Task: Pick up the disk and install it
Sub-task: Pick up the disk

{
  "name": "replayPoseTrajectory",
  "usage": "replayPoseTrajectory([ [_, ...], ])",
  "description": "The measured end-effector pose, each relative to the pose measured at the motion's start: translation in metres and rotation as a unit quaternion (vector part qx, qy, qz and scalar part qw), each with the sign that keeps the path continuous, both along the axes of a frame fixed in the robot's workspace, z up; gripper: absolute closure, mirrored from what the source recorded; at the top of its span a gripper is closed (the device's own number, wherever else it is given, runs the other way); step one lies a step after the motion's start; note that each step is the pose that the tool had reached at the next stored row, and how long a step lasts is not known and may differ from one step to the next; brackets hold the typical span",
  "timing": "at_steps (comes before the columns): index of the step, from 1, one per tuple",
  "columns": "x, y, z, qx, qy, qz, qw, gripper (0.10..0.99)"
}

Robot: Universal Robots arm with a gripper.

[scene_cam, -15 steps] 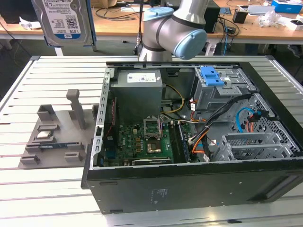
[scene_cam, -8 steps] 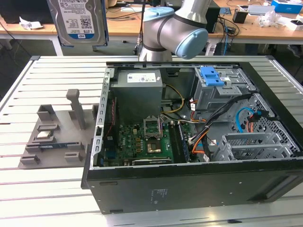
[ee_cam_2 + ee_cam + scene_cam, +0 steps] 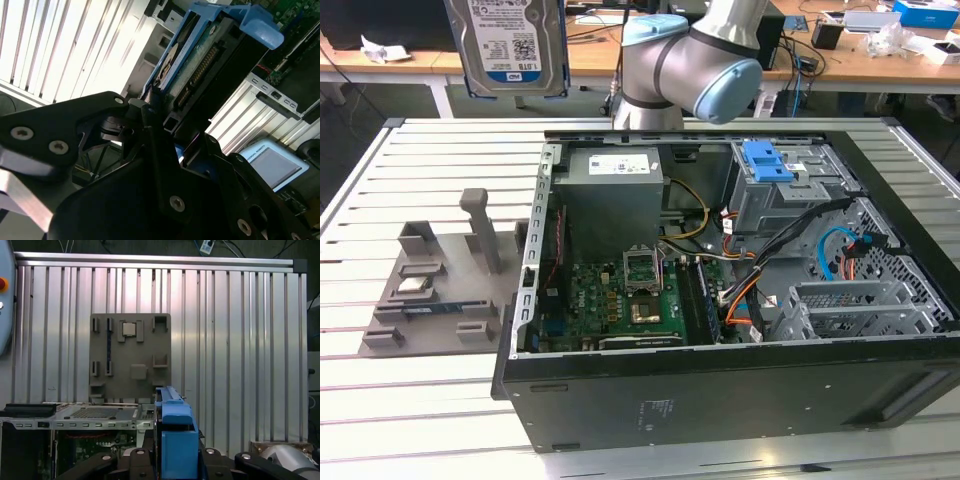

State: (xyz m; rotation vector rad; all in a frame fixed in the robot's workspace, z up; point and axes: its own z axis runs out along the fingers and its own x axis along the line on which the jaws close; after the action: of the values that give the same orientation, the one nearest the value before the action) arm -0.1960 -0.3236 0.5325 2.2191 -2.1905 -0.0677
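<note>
Clamping the disk [image 3: 515, 45] edge-on, the pincer [image 3: 173, 456] hides its gripped end.

Arm [image 3: 685, 58]: silver-grey round housings, pale blue joint caps, top centre of the exterior view.
Hand [image 3: 172, 125]: black angular links, second wrist view.
Screws [image 3: 175, 202]: small silver heads.

**Open Computer Case on a Slatted Table**

An open black computer case [image 3: 720, 395] lay on its side on the slatted aluminium table [image 3: 410, 425]. Inside it sat a grey power-supply box [image 3: 615, 190], a green motherboard [image 3: 620, 305] and a lone blue bracket [image 3: 767, 160] atop the drive cage. Beside the case, toward the exterior view's left, rested a grey fixture plate [image 3: 430, 300] carrying a small square chip [image 3: 413, 285].
</note>
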Motion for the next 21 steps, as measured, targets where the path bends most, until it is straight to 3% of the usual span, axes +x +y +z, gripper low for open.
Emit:
replayPoseTrajectory([
  [7,0.0279,0.0000,0.0000,0.0000,0.0000,0.000,1.0000,0.722],
  [21,0.0720,0.0000,0.0000,0.0000,0.0000,0.000,1.0000,0.722],
])
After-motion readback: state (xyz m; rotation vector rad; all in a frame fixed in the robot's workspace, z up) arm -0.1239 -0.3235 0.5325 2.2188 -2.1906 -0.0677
